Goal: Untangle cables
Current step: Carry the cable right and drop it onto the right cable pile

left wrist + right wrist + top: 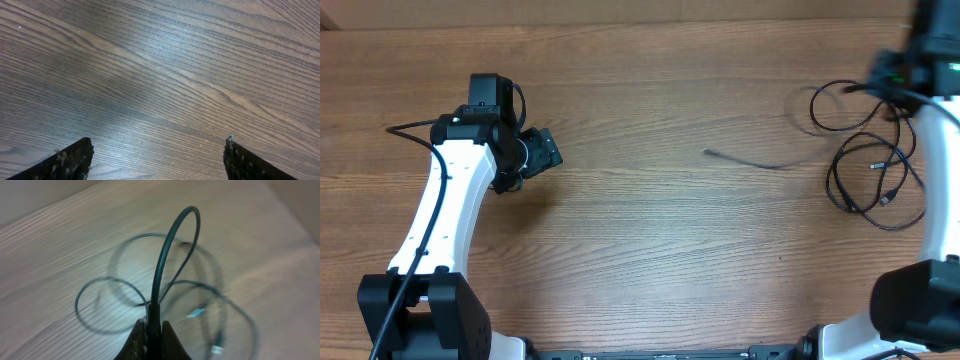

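1. The right gripper (pixel 152 326) sits nearest the lens in the right wrist view. Its jaws are pinched narrow on one thin black cord (pixel 161 265), which arches up out of them in a tall loop.
2. Under that loop the other cables (pixel 115 305) lie in blurred, overlapping rings on the surface (pixel 45 255). Two pale plug tips (pixel 197 313) show just right of the held cord.
3. From overhead the right gripper (pixel 898 78) is blurred. It hangs over the far end of the cables (pixel 865 185), near the surface's far edge and the right border of the view.
4. The rings crowd against the white right arm (pixel 938 170) on their right side, with the outermost loop passing beside it.
5. One strand (pixel 750 162) trails left from the cables and lies alone, its end well apart from the rings.
6. Left of that end a broad stretch of surface (pixel 650 260) runs to the left gripper (pixel 542 152), which is well apart from the cables.
7. The left gripper (pixel 157 152) has its jaws spread wide. Its dark fingertips (pixel 75 157) sit at the lower corners of the left wrist view, with only wood grain between them.
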Tool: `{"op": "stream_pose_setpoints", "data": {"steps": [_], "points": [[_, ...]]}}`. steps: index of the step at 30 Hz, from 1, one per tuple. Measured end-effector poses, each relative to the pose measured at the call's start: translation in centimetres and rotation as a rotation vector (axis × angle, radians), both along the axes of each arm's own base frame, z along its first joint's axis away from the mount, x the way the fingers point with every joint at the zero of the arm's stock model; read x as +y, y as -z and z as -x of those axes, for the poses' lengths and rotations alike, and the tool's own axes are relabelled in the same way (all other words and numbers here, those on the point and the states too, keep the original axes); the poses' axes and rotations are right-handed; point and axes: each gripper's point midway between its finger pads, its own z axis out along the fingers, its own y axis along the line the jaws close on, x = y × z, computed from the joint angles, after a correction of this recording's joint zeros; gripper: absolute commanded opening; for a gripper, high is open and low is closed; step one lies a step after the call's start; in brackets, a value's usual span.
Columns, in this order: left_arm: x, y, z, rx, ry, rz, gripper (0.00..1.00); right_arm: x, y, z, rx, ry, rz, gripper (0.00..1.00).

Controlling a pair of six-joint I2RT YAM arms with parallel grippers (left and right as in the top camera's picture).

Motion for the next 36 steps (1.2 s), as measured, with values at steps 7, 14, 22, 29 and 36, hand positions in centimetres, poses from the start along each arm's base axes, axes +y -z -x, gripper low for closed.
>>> {"op": "stream_pose_setpoints", "data": {"steps": [7, 14, 22, 29, 36], "points": [[0.0, 0.0, 0.0, 0.000, 0.000, 0.000, 0.83, -8.9, -0.2, 3.8, -0.054, 0.301, -0.046, 0.04], [0.0, 0.0, 0.0, 0.000, 0.000, 0.000, 0.83, -9.1, -0.1, 3.5, -0.107, 0.289, -0.148, 0.10], [0.0, 0.0, 0.0, 0.000, 0.000, 0.000, 0.88, -5.5, 1.6, 3.7, -0.011, 0.206, -0.218, 0.75], [-0.1, -0.4, -1.2, -0.056, 0.058, -0.014, 0.99, -1.7, 2.6, 2.7, 0.047, -0.012, -0.280, 0.98], [-2.1, -1.1, -2.5, -0.143, 0.251, -0.042, 1.00, 7.0, 2.8, 1.2, 0.098, -0.395, -0.304, 1.00]]}}
